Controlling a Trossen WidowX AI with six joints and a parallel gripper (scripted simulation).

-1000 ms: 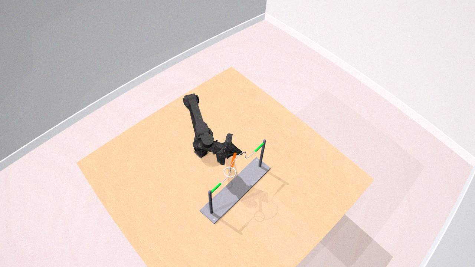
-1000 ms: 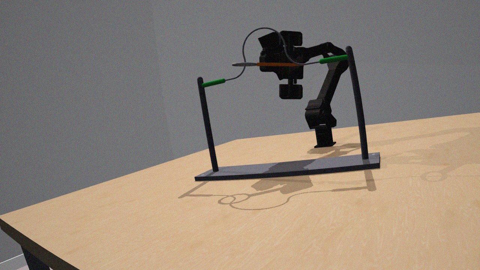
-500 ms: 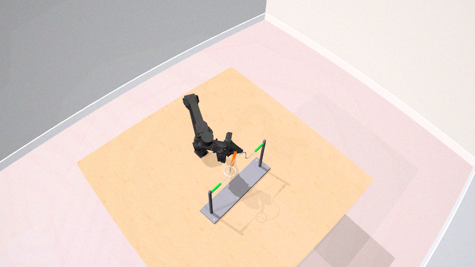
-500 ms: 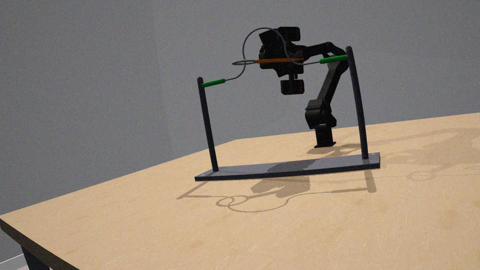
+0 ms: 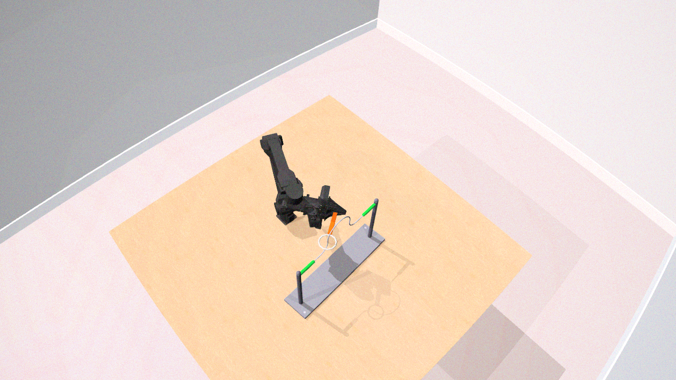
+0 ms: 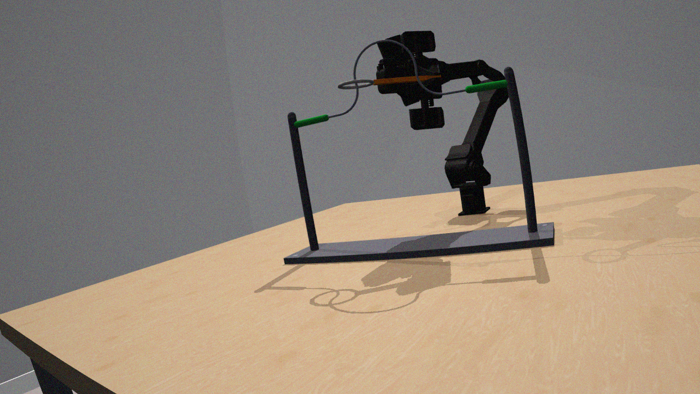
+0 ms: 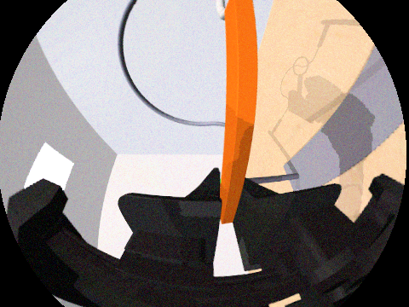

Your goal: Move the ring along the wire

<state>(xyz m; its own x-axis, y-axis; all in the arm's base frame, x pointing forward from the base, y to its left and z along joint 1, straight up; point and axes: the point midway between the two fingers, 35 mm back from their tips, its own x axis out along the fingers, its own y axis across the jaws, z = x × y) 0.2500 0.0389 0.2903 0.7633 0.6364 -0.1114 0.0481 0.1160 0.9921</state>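
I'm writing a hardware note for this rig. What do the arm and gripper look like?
The arm is matte black all over, built of boxy, angular links on a small black base. The gripper is black too, with pointed, wedge-shaped fingers. A blocky black module hangs under the wrist. No markings or loose cables show.

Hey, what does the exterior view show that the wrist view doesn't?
Only the exterior view shows both posts, both green sleeves, the whole grey base plate and the flat ring around the wire's descending stretch. Only the wrist view shows the handle's end between the fingers close up. Both show the orange handle, the curved grey wire and the gripper shut on the handle.
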